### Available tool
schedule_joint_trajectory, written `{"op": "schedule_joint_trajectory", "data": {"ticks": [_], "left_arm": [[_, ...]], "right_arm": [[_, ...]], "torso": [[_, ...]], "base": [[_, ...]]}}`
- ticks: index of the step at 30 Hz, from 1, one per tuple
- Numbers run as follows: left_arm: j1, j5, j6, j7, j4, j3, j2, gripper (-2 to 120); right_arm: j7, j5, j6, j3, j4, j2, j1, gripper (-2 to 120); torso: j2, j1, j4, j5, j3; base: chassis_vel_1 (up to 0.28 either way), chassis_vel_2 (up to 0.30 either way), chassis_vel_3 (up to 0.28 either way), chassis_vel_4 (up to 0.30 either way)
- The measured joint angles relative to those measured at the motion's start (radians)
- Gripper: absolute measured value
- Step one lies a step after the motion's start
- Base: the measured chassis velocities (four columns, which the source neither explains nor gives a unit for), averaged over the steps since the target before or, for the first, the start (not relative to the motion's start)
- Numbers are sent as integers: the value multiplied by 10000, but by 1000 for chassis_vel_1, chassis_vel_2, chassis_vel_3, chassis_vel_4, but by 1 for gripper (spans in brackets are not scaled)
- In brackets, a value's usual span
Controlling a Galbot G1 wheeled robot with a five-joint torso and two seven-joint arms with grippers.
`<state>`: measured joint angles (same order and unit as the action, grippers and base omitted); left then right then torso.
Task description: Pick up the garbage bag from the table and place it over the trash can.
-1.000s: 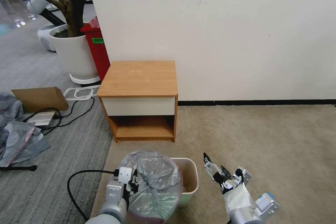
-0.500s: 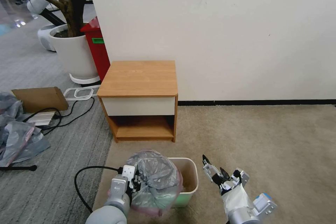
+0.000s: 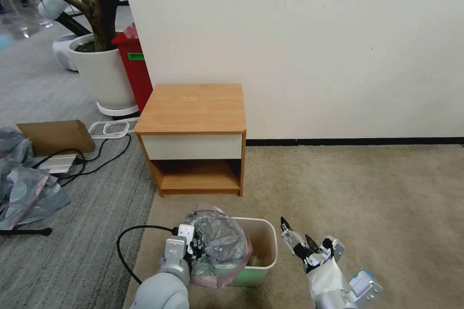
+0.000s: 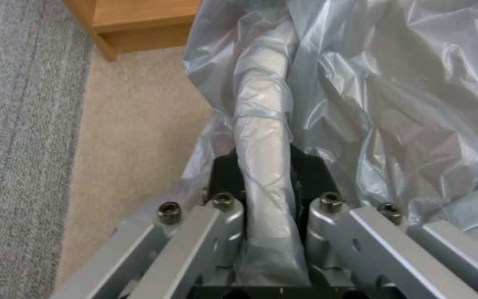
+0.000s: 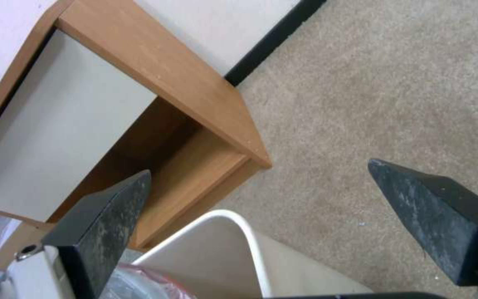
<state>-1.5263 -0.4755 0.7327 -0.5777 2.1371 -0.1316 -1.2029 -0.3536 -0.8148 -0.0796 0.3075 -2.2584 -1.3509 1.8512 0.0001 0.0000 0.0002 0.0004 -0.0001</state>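
The crinkled grey garbage bag (image 3: 220,246) with a pinkish rim band bulges over the left half of the cream-white trash can (image 3: 263,246) on the carpet. My left gripper (image 3: 192,247) is shut on a rolled fold of the bag (image 4: 264,137), right at the can's left side. My right gripper (image 3: 296,237) stands open just right of the can, its dark fingers (image 5: 106,220) spread above the can's white rim (image 5: 239,224). The wooden table (image 3: 193,108) stands behind the can against the wall, its top bare.
A tall red bin (image 3: 133,65) and a white plant pot (image 3: 99,75) stand left of the table. Cardboard (image 3: 55,136), cables (image 3: 94,157) and loose grey plastic (image 3: 24,188) lie on the grey floor at left. Beige carpet (image 3: 367,193) spreads open to the right.
My left gripper has lowered the bag and carried it forward and right, so it now sits lower on the can's left half. The right gripper has hardly moved.
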Motion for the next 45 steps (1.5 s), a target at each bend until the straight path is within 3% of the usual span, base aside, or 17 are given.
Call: {"op": "schedule_joint_trajectory", "data": {"ticks": [4,5,7,8,11,16,21,28,31,39,41,42,45], "left_arm": [[-194,79,-323,-45,2,-45,-121,9],[-331,159,-814,47,0,-83,-151,9],[-599,500,-2013,641,-52,-231,-175,9],[-599,500,-2013,641,-52,-231,-175,9],[-743,1157,-3197,1067,42,-487,-179,3],[-823,1293,-3915,1728,473,-850,-137,3],[-1028,1511,-4339,2438,798,-1185,-98,3],[-1208,1814,-4809,2915,923,-1223,-88,3],[-1217,1865,-4858,2997,933,-1220,-113,3],[-1251,1737,-4805,3021,961,-1224,-224,3],[-1252,1720,-4798,3019,962,-1224,-232,3],[-1261,1647,-4761,3007,971,-1226,-272,3],[-1272,1538,-4538,2933,974,-1234,-338,3]], "right_arm": [[188,343,-2,-10,-246,11,59,100],[348,485,-138,-51,-442,36,101,100],[893,669,-917,-178,-1003,122,217,100],[893,669,-917,-178,-1003,122,217,100],[2125,1620,-2190,-335,-1485,270,192,100],[3236,2916,-3578,-632,-1314,486,-779,100],[3147,2934,-3952,-1265,-796,725,-2256,100],[2278,2322,-4594,-1743,-250,686,-3475,99],[1932,2056,-4631,-1763,-119,655,-3607,93],[1926,1503,-4425,-1576,-96,620,-3527,61],[1940,1503,-4412,-1571,-91,620,-3523,59],[2052,1624,-4356,-1536,-54,617,-3493,50],[2295,2008,-4236,-1487,-10,608,-3363,40]], "torso": [[0,0,-2,-3,0],[0,0,-2,-4,0],[-1,0,-3,-15,2],[-1,0,-3,-15,2],[-1,0,-4,-7,2],[-1,0,-5,-7,1],[-2,1,-2,-3,2],[-1,1,-1,-4,2],[-1,1,-1,-5,2],[-1,1,-2,-4,1],[-1,1,-3,-4,1],[-1,1,-2,-5,1],[-1,1,-2,-4,1]], "base": [[0,0,0,0],[0,0,0,0],[0,0,0,0],[0,0,0,0],[0,0,0,0],[0,0,0,0],[0,0,0,0],[0,0,0,0],[0,0,0,0],[0,0,0,0],[0,0,0,0],[0,0,0,0],[0,0,0,0]]}}
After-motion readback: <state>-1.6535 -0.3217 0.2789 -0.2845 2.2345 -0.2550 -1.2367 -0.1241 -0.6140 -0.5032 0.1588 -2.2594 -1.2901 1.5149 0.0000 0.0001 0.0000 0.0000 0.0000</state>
